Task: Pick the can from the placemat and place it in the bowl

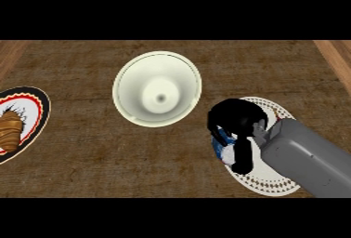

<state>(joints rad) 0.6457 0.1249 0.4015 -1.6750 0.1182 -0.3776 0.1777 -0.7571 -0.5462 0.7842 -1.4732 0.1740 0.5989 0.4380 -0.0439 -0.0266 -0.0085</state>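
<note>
A cream bowl stands on the wooden counter, upper middle of the head view, with nothing in it. To its lower right lies a round white placemat with a dark patterned border. My right hand is over the mat's left part, its black fingers curled round the can, of which only a blue and white sliver shows below the fingers. The grey right forearm covers much of the mat. My left hand is out of sight.
At the left edge sits a white plate with a red ring and black rim, holding a brown croissant-like pastry. Bare wooden counter lies between the plate, the bowl and the mat.
</note>
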